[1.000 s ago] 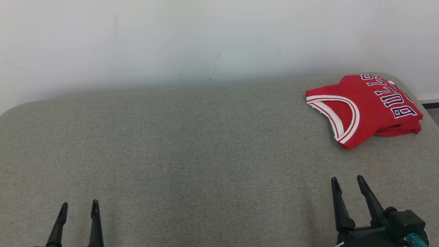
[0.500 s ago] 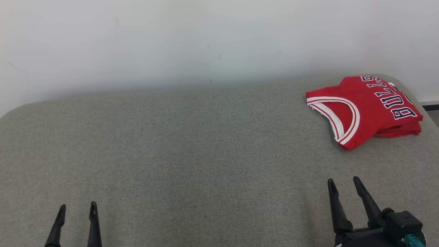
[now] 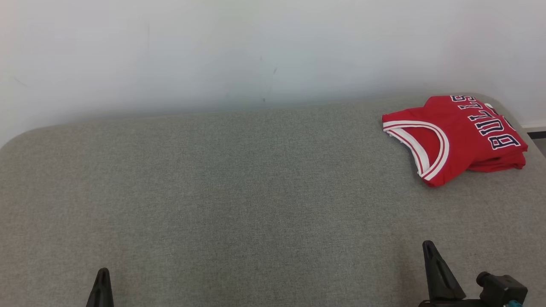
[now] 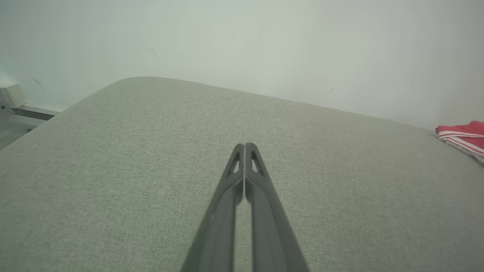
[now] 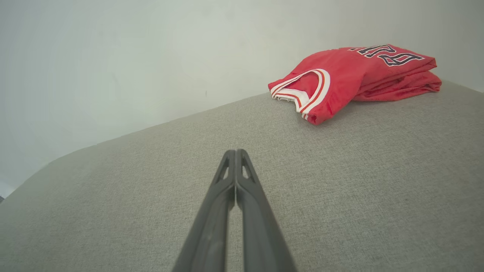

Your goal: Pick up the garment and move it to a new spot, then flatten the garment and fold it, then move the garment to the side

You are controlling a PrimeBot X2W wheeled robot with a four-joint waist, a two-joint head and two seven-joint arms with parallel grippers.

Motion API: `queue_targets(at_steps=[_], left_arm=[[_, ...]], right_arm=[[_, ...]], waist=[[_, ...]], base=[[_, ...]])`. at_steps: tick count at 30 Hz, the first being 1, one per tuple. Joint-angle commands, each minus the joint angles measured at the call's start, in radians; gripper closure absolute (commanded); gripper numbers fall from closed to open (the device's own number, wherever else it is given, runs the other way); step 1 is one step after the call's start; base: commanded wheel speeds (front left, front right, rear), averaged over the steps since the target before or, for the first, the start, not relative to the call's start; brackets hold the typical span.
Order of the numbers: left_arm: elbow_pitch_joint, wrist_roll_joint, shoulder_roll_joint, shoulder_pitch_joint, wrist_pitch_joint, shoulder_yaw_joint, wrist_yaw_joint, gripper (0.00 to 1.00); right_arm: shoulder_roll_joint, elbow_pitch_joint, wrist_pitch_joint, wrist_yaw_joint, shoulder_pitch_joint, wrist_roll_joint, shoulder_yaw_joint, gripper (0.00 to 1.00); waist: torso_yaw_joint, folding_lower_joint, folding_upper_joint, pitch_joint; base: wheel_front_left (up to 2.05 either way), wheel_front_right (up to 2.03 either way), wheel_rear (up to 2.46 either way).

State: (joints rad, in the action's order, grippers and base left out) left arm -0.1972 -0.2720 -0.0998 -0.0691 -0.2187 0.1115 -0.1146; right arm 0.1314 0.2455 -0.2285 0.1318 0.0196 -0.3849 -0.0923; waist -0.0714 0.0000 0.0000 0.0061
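Note:
The garment (image 3: 458, 136), a red jersey with white trim and dark lettering, lies folded at the far right corner of the grey padded table (image 3: 239, 192). It also appears in the right wrist view (image 5: 348, 79) and at the right edge of the left wrist view (image 4: 463, 138). My left gripper (image 3: 102, 281) sits low at the near left, shut, with nothing between its fingers (image 4: 245, 145). My right gripper (image 3: 431, 256) sits at the near right, well short of the jersey, shut and empty (image 5: 235, 152).
A pale wall (image 3: 256, 51) runs directly behind the table. The table has rounded corners, and its right edge falls away just past the jersey. A pale fixture (image 4: 11, 98) shows beyond the table's far left corner.
Both grippers have gone from open to shut and have drawn back toward the near edge. The jersey has not moved.

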Motion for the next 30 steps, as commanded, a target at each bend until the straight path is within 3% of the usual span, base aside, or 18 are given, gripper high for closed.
queue_targets(at_steps=[1, 30], left_arm=[[0.012, -0.052, -0.002, 0.028, 0.008, 0.005, -0.002, 1.0], [-0.006, -0.535, 0.017, 0.085, 0.127, 0.001, -0.009, 1.0]], right_arm=[[0.001, -0.015, 0.008, 0.0, -0.023, -0.047, 0.01, 1.0], [-0.02, -0.012, 0.122, -0.001, -0.065, -0.501, 0.071, 1.0]], waist=[[0.001, 0.0, 0.0, 0.0], [0.019, 0.0, 0.0, -0.001]], base=[[0.0, 0.0, 0.0], [0.0, 0.0, 0.0]])
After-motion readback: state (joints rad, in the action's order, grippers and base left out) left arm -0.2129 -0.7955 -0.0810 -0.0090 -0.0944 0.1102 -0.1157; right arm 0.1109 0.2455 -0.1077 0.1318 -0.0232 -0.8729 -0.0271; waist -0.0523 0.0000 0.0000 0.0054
